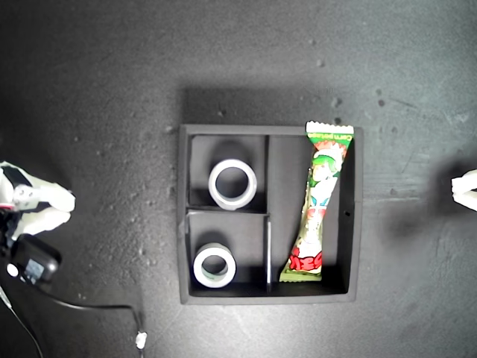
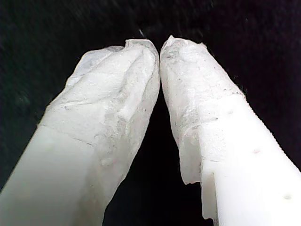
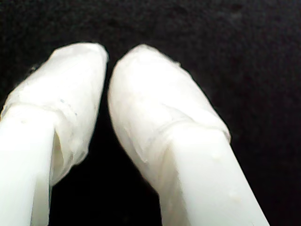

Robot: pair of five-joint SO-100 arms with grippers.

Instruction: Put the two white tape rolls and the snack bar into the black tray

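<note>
Tray [image 1: 182,216], black, sits mid-surface [image 1: 97,82]. One tape roll [image 1: 232,183] fills each small compartment, the other roll [image 1: 215,266] below it; the snack bar [image 1: 317,205] lies in the long one, its top end over the rim, print unreadable. My first pincer [image 2: 160,44] is closed and empty, my second pincer [image 3: 108,59] nearly so.

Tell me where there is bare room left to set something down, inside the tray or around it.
Inside the square matte black tray, both small compartments hold a white tape roll. In the long compartment, bare floor remains beside the green-and-white snack bar, toward the exterior view's left. The dark tabletop around the tray is bare, except for arm parts and a black cable at the view's edges.
</note>
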